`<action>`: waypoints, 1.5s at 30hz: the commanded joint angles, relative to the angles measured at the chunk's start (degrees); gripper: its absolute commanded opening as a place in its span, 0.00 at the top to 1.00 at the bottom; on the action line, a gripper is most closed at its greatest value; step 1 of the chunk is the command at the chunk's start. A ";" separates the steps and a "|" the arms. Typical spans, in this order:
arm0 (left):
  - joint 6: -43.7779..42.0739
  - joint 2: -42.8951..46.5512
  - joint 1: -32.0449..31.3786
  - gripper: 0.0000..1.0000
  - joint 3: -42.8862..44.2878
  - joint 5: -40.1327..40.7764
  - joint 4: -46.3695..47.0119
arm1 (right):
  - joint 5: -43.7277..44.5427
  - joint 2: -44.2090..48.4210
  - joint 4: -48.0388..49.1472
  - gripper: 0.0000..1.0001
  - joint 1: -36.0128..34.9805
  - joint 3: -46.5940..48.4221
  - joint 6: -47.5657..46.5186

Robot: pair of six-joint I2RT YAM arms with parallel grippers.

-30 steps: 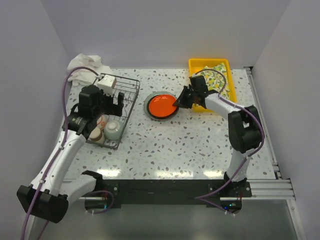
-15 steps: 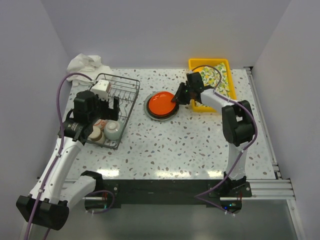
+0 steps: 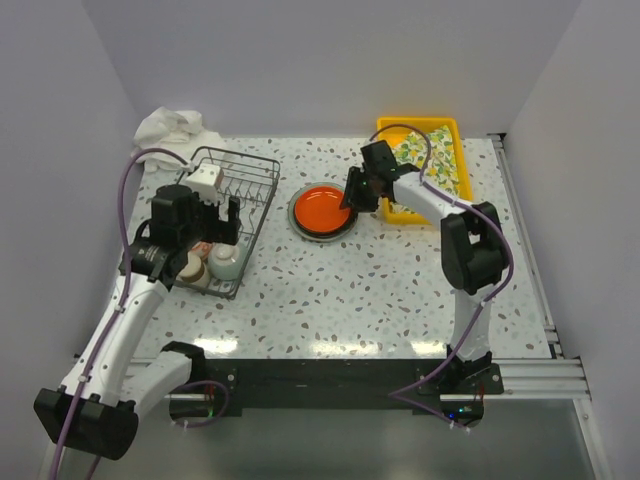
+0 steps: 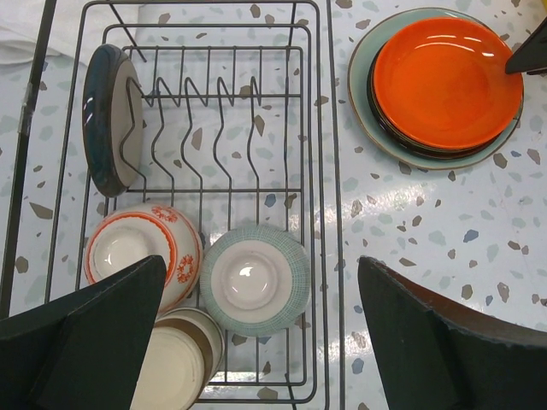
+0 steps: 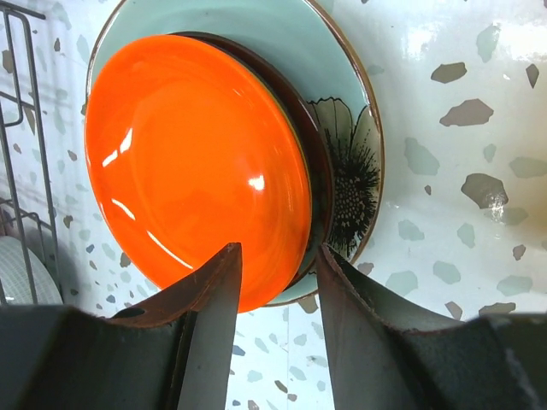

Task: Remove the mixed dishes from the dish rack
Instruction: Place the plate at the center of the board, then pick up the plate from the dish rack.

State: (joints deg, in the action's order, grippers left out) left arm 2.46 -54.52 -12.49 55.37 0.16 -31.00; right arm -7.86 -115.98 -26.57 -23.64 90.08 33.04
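The dish rack [image 3: 258, 182] stands at the left; the left wrist view shows its wires [image 4: 318, 171]. It holds a dark teal plate [image 4: 104, 120] upright, a red-white bowl [image 4: 137, 250], a whitish teal-rimmed cup [image 4: 254, 278] and a grey-brown cup [image 4: 175, 366]. My left gripper [image 4: 262, 265] is open, hovering above the whitish cup. The orange plate [image 5: 192, 166] lies on a dark brown plate [image 5: 342, 162] and a patterned pale green plate [image 5: 256, 34] on the table. My right gripper [image 5: 278, 256] is open, its jaws astride the stack's rim, the orange plate's edge showing between them.
A yellow tray [image 3: 386, 126] with a lemon-print cloth sits at the back right, just behind the right arm. A crumpled white cloth [image 3: 172, 125] lies behind the rack. The plate stack [image 3: 320, 210] is between rack and tray.
My right gripper has turned a little at the stack's right edge. My left gripper has shifted slightly toward the near end of the rack. The plates have not moved.
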 commanded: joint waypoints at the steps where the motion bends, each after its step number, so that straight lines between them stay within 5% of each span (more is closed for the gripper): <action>1: 1.41 -0.50 0.36 0.00 -0.62 -0.34 1.56 | 2.06 3.31 -2.87 0.53 -0.88 3.17 -3.15; 6: 2.11 -1.98 0.45 0.00 0.17 1.31 1.47 | 1.70 5.76 -5.25 0.48 -1.59 2.73 -5.35; 18: -0.43 -12.18 3.79 0.00 6.85 10.11 4.27 | -0.31 28.96 -2.09 0.12 -1.67 -17.37 -8.69; 30: -8.43 -31.60 9.85 0.11 20.64 11.97 4.91 | -2.86 46.80 2.49 0.08 -1.68 -32.16 -7.90; 45: -9.49 -45.93 12.49 0.34 30.14 5.20 0.77 | -2.69 49.27 4.95 0.02 -1.76 -34.71 -7.37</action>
State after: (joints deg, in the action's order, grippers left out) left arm -5.85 -99.02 -0.14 82.41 7.68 -29.87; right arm -10.04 -67.16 -24.64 -25.12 55.29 25.50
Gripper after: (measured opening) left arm 0.683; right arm 0.984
